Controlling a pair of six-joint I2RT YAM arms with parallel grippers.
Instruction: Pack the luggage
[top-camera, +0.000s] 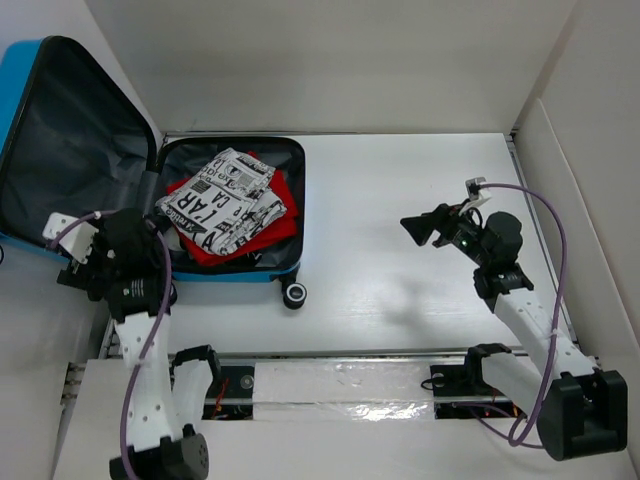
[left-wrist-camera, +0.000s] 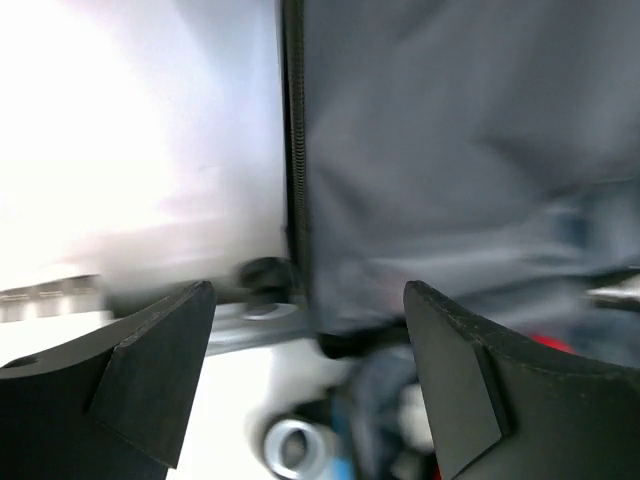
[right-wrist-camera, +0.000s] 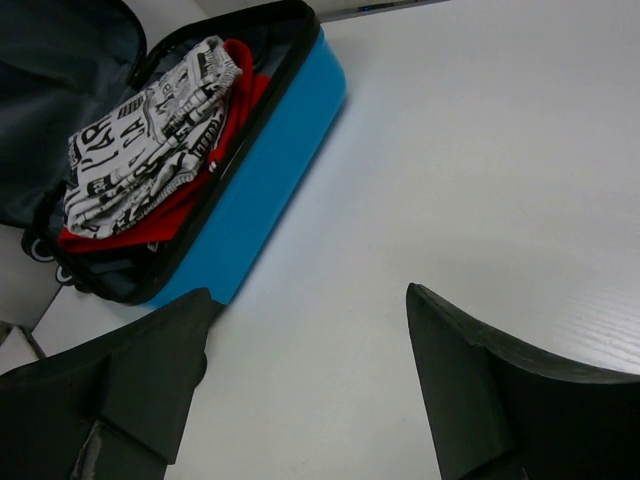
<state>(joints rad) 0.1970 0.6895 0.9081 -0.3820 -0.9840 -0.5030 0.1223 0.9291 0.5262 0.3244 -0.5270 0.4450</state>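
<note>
The luggage, a bright blue hard-shell case, lies open at the far left of the bench. Its lid is tipped up and back to the left, showing the dark grey lining. The shallow base lies flat to the lid's right. In that base a red garment is spread, and on top of it rests a folded black-and-white garment printed with newspaper lettering, which covers most of the red. A black-and-white wheel sticks out at the near right corner of the case. The left pincer sits at the near edge of the raised lid, left of the hinge line where lid and base meet. Its own camera is blurred but shows the fingers spread apart with nothing between them, and the grey lining close ahead. The right pincer hangs over bare bench on the right side, well apart from the case and pointing toward it. Its fingers are likewise spread wide and pinch nothing, with the blue side wall and the stacked garments visible beyond them. A purple cable loops along the right arm.
</note>
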